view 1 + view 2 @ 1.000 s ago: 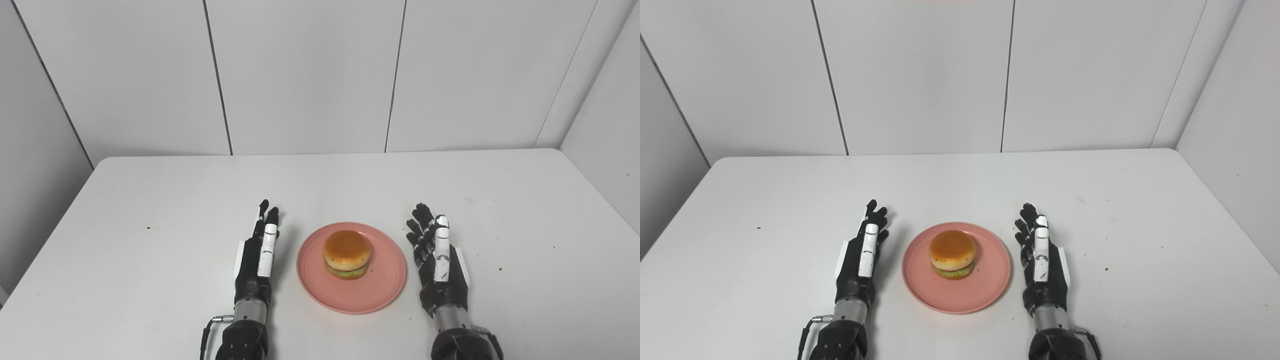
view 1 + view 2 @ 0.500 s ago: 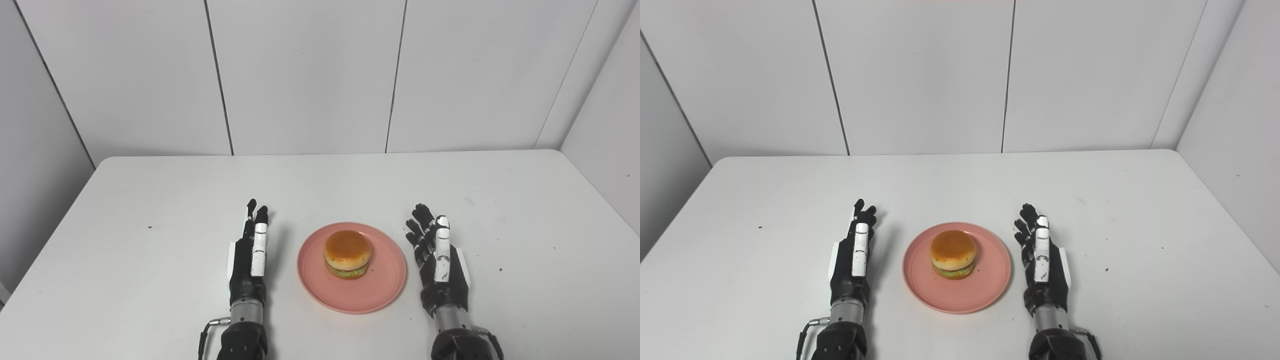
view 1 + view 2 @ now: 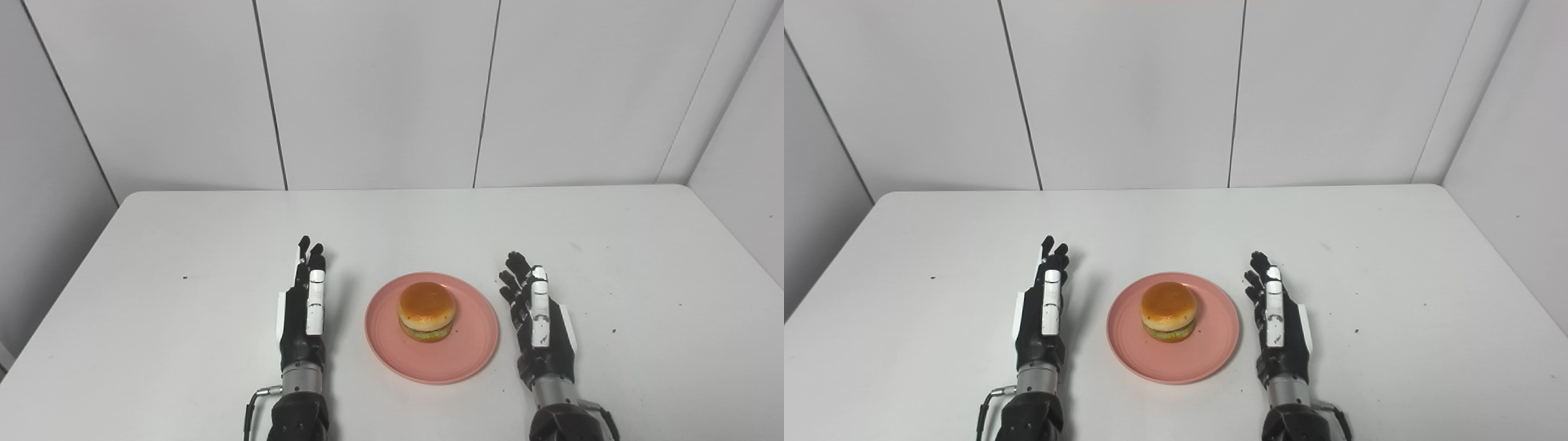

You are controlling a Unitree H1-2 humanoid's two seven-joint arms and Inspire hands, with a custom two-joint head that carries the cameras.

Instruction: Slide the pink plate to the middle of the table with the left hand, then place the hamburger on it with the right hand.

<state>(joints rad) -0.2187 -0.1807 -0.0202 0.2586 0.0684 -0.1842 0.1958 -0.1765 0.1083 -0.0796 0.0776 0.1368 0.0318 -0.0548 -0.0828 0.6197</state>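
With both the left hand (image 3: 303, 312) and right hand (image 3: 539, 321) empty and fingers extended, the hamburger (image 3: 427, 311) on the pink plate (image 3: 471, 349) looks light and squashy, best gripped by its bun sides.

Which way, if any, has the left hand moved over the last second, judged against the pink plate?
Yes. The left hand has drifted left, away from the pink plate, widening the gap between them. The plate itself has stayed put.

Matt pink plate (image 3: 468, 352), glossy hamburger (image 3: 427, 310)
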